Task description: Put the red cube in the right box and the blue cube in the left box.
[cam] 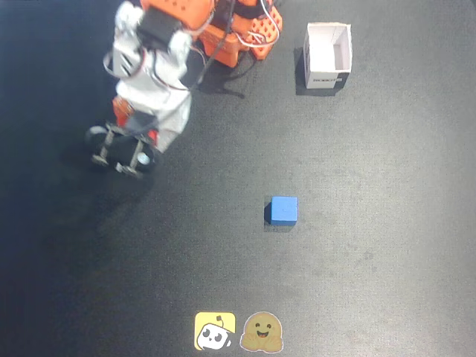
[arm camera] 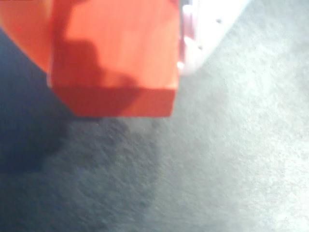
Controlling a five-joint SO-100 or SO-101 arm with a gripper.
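One matte blue cube, grainy dark table

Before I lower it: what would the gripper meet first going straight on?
Most likely the bare mat: in the wrist view only mat lies beyond the gripper and the red cube it seems to hold. No box there; the gripper is up off the mat, exact height unclear.

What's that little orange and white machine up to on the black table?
It is a small robot arm sorting cubes. Its pincer is closed on the red cube, which the wrist view shows filling the grip, clear of the mat. The blue cube sits untouched in the middle of the table. One white box stands open and empty at the far right of the fixed view.
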